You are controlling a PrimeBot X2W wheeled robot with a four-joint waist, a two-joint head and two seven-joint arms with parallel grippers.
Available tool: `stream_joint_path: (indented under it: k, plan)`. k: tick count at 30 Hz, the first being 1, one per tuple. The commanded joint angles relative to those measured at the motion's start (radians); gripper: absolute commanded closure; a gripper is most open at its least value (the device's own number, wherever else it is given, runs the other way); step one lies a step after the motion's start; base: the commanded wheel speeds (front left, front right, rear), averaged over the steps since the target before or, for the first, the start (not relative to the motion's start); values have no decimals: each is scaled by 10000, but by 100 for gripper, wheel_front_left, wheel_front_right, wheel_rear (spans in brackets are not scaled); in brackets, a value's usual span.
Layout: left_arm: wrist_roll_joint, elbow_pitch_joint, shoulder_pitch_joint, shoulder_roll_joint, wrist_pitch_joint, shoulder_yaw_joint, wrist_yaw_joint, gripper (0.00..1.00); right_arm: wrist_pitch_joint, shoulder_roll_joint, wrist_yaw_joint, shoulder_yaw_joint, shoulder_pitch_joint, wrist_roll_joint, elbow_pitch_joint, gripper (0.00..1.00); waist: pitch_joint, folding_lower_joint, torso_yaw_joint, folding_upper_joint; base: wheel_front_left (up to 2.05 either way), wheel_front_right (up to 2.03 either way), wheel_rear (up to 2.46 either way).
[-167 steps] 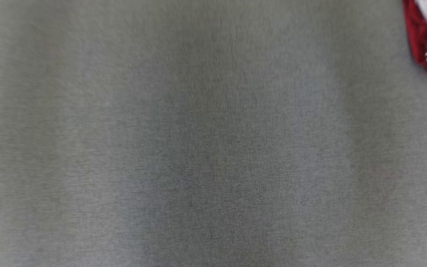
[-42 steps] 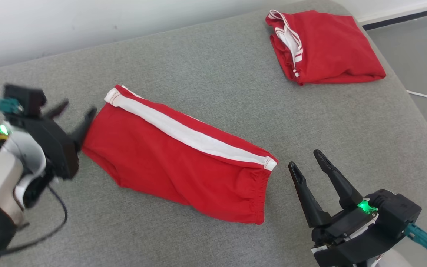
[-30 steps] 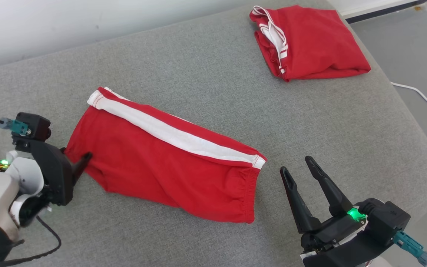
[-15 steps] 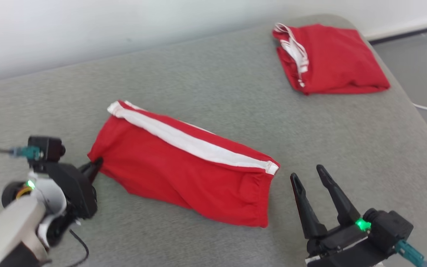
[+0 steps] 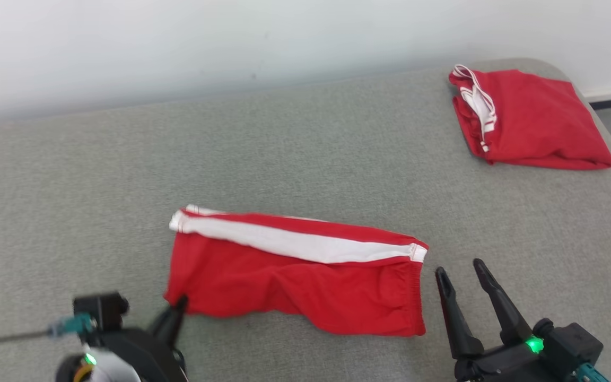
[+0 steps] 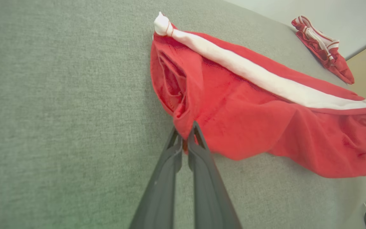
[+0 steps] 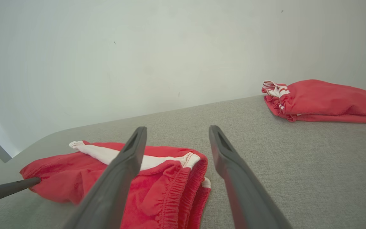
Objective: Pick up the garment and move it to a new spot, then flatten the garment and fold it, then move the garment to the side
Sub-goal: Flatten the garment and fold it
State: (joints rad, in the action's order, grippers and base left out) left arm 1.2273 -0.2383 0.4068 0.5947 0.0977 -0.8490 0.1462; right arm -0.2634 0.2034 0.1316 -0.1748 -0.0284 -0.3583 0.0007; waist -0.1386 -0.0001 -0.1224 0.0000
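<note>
Surface (image 5: pixel 305 148): grey woven pad, flat, rounded at the far right corner.
Wall (image 5: pixel 231 42): plain white, meeting the pad's far edge.
Left gripper (image 6: pixel 184 135): clenched on the garment's near left corner, red cloth pinched between the fingertips.
Garment (image 5: pixel 295 276): red shorts with a white side stripe, lying lengthwise near the pad's front, waistband end to the right.
Right gripper (image 5: pixel 459 268): fingers spread, grasping nothing, just beside the waistband end.
Folded red garment (image 5: pixel 539 122): far right corner, well apart.
Open room: wide grey stretch left of the shorts and between them and the wall.
</note>
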Motion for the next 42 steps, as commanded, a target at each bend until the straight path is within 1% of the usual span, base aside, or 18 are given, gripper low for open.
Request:
stream_joint_path:
  k: [1, 3, 4, 6, 10, 11, 12, 16, 18, 21, 22, 23, 24, 26, 29, 32, 34, 42]
  plan:
    - [9, 313, -345, 27, 154, -27, 169, 100, -10, -102, -26, 90, -166, 91, 17, 0, 124, 1, 145, 0, 0, 0, 0]
    - [-253, 714, -669, 137, 291, -197, 450, 100, -10, -126, -26, 208, -306, 111, 72, 0, 195, 1, 221, 0, 0, 0, 0]
    - [-129, 867, -870, 43, 386, -166, 571, 100, -10, -142, -26, 249, -344, 118, 82, 0, 233, 1, 258, 0, 0, 0, 0]
    - [-93, 1002, -1209, 10, 365, -280, 710, 100, -10, -147, -26, 264, -419, 144, 140, 0, 303, 1, 302, 0, 0, 0, 0]
    - [-313, 946, -1363, -53, 747, -294, 897, 100, -10, -182, -26, 346, -493, 183, 219, 0, 434, 1, 399, 0, 0, 0, 0]
    - [-461, 887, -1402, -59, 926, -268, 939, 64, -10, -179, -26, 326, -508, 194, 235, 0, 473, 1, 425, 0, 0, 0, 0]
    - [-602, 850, -1402, -46, 1095, -261, 992, 0, -10, -162, -26, 318, -517, 203, 261, 0, 524, 1, 453, 0, 0, 0, 0]
    - [-953, 799, -1629, -244, 1601, 467, 1037, 0, -9, -136, -26, 509, -557, 180, 285, 0, 705, 1, 594, 0, 0, 0, 0]
    - [-1428, 852, -1713, -304, 1667, 1121, 1187, 0, -9, -180, -26, 678, -574, 194, 274, 0, 780, 1, 656, 0, 0, 0, 0]
    - [-2834, 1239, -2135, -697, 1678, 2567, 1440, 0, -11, -268, -26, 1017, -631, 241, 248, 0, 861, 1, 796, 0, 0, 0, 0]
    - [-3246, 1394, -2348, -908, 1665, 3110, 1452, 0, -9, -303, -26, 1143, -643, 275, 242, 0, 883, 1, 842, 0, 0, 0, 0]
    - [-4064, 1673, -2677, -1272, 1669, 4184, 1363, 0, -9, -418, -26, 1405, -640, 306, 231, 0, 917, 1, 925, 0, 0, 0, 0]
    - [-4523, 1811, -2812, -1432, 1670, 4683, 1310, 0, -9, -478, -26, 1521, -643, 332, 233, 0, 931, 1, 961, 0, 0, 0, 0]
    - [-5482, 2192, -3204, -1860, 1671, 5369, 1390, 0, -9, -615, -26, 1728, -676, 375, 268, 0, 979, 1, 1049, 0, 0, 0, 0]
    - [-6791, 2579, -3697, -2125, 1673, 6188, 1415, 0, -9, -754, -26, 1909, -724, 522, 380, 0, 1022, 1, 1132, 0, 0, 0, 0]
    - [-7884, 2705, -4211, -2354, 1673, 6656, 1464, 0, -9, -844, -26, 2019, -799, 712, 691, 0, 1103, 1, 1197, 0, 0, 0, 0]
    - [-8353, 2650, -4547, -2473, 1672, 6843, 1506, 0, -9, -902, -26, 2049, -830, 878, 895, 0, 1174, 1, 1249, 0, 0, 0, 0]
    - [-9083, 2271, -5098, -3142, 1675, 6959, 961, 0, 289, -909, -26, 1929, -699, 1366, 1872, 0, 1388, 1, 1489, 0, 0, 0, 0]
